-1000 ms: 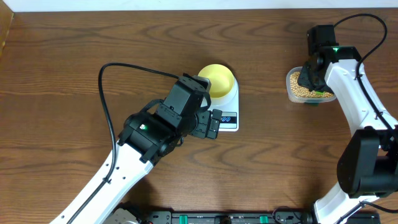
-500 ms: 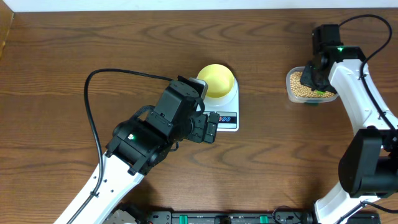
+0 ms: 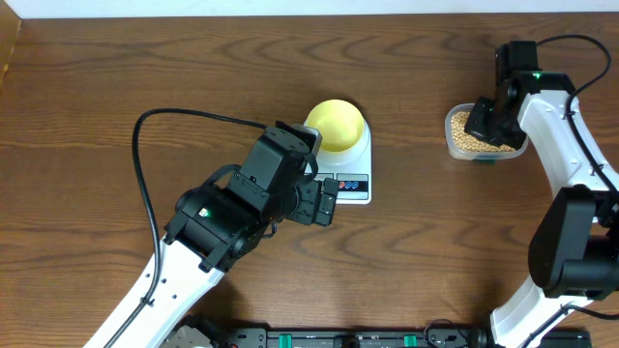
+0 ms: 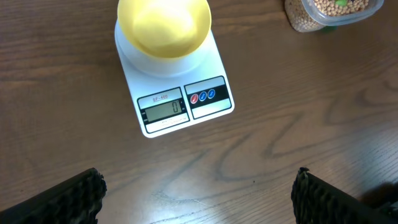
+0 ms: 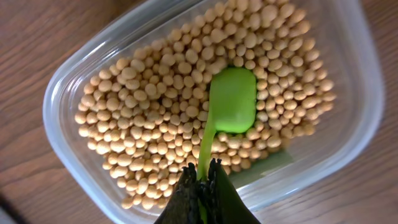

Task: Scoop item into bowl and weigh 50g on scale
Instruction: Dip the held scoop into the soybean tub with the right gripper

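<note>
The pale yellow bowl (image 3: 337,124) sits empty on the white scale (image 3: 354,184), also seen as bowl (image 4: 164,25) and scale (image 4: 180,106) in the left wrist view. My left gripper (image 3: 324,198) hovers open just in front of the scale's display, its fingers (image 4: 93,190) wide apart over bare wood. At the far right, my right gripper (image 5: 202,171) is shut on the handle of a green spoon (image 5: 232,102). The spoon's head lies on the beige beans (image 5: 155,112) in the clear tub (image 5: 364,106). From overhead the right gripper (image 3: 484,124) covers part of the beans (image 3: 466,138).
The clear tub (image 3: 453,135) stands on the wooden table (image 3: 145,77) right of the scale. A black cable (image 3: 145,164) loops off the left arm. The left arm's body lies diagonally across the front left of the table.
The left arm drew back a little toward the front left, then stopped. The right wrist turned slightly over the tub. Both grippers kept their states.
</note>
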Controlling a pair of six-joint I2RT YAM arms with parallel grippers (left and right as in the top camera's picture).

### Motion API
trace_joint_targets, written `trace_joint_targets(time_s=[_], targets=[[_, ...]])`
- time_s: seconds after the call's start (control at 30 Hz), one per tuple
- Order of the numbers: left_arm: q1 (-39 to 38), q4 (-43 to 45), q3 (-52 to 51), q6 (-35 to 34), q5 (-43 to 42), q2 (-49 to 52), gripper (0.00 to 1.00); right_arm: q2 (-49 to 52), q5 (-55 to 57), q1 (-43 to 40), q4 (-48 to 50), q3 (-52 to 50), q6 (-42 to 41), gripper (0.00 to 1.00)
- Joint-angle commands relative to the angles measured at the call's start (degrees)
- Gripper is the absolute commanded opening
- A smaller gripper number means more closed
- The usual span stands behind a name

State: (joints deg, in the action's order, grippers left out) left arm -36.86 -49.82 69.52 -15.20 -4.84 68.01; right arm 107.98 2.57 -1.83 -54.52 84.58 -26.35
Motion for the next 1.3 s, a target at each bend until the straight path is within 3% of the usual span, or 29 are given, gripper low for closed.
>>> trace_joint_targets(time_s=[0.0, 0.33, 0.9, 1.27], targets=[[0.15, -0.33, 1.01, 0.07, -0.52, -0.57, 0.98, 1.09, -8.87, -0.20, -0.55, -0.37, 0.28, 0.01], [0.15, -0.33, 1.01, 0.07, -0.52, -0.57, 0.98, -0.35, -16.35, -4.57, -1.27, -0.15, 2.14, 0.01], [0.15, -0.33, 1.01, 0.07, -0.52, -0.57, 0.98, -0.76, -42.38, -15.52, -3.61, -0.15, 14.01, 0.01], [0.15, -0.33, 1.01, 0.07, -0.55, -0.57, 0.98, -0.74, -43.82, -22.58, -7.23, -0.15, 21.38, 0.01]])
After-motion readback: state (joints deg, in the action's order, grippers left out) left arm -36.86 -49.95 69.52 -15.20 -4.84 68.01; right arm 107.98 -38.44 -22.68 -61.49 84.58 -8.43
